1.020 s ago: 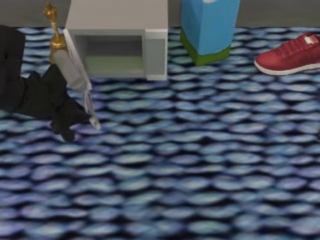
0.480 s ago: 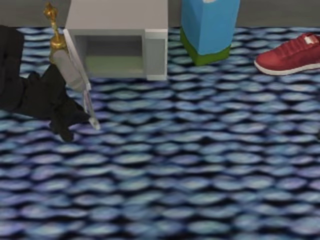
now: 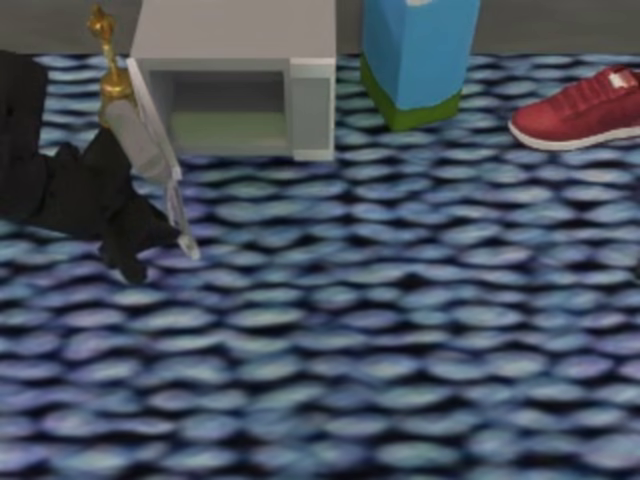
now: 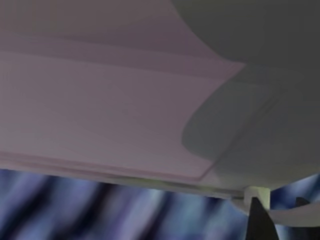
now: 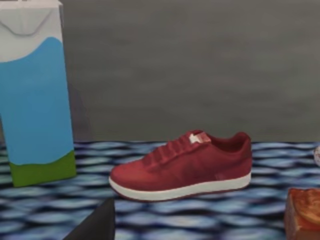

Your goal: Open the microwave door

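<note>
Standing unchanged over the last second: microwave door [image 3: 155, 140] swung wide off the microwave [image 3: 240, 70], left gripper [image 3: 172, 238] at its free edge, grip undeterminable; opening looks complete.

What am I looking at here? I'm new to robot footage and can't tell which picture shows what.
A simulated pair of AgileX arms works at a table. The top view looks down: the microwave stands at the back with its door swung wide open. The black left tool is at the door's free edge. Beside the microwave stand a gold trophy, a blue-and-green carton and a red shoe. The left wrist view is filled by the door panel up close. The right wrist view faces the carton and shoe; the right arm is out of the top view.
</note>
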